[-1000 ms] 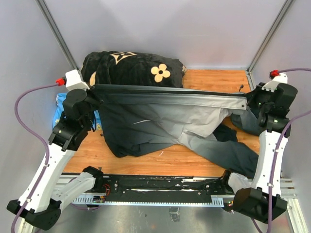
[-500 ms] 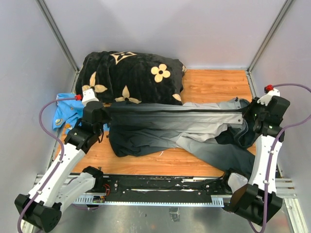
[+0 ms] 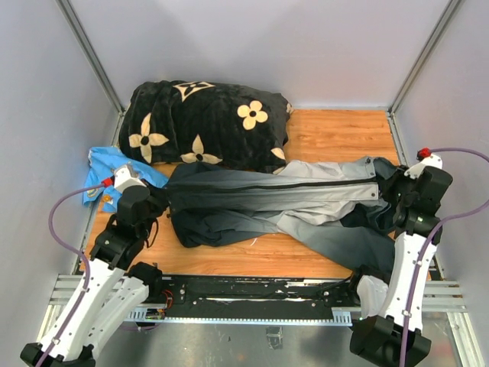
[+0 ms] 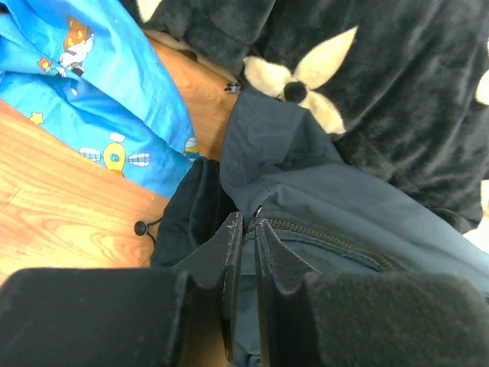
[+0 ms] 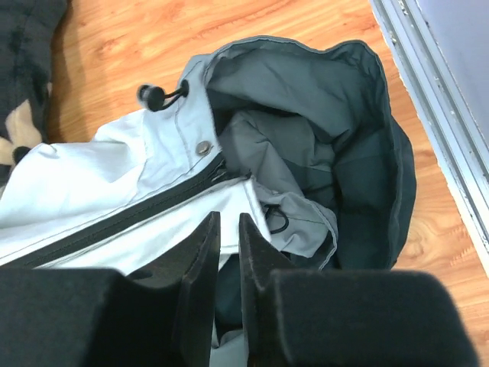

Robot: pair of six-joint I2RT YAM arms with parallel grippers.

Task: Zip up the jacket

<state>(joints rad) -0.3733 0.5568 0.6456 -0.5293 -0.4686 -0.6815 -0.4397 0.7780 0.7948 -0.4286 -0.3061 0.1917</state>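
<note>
The jacket (image 3: 306,195) lies stretched left to right across the wooden table (image 3: 336,130), dark navy at the left and light grey at the right. Its long zipper (image 3: 306,183) runs below the top edge. My left gripper (image 3: 157,205) is at the jacket's dark end. In the left wrist view the gripper (image 4: 246,225) is just opening at the fabric beside the zipper (image 4: 328,237). My right gripper (image 3: 388,197) is at the grey collar end. In the right wrist view the gripper (image 5: 229,222) is just opening at the light grey edge below the zipper (image 5: 114,222), next to the hood (image 5: 336,153).
A black plush blanket (image 3: 206,122) with cream flowers lies behind the jacket at the back left and touches it. A bright blue patterned cloth (image 3: 107,164) lies at the left edge, beside my left gripper. Metal frame rails and grey walls close in the table.
Both arms have come down and toward the near side, lowering the taut jacket from in front of the blanket onto the table. Both grippers have begun to open.
</note>
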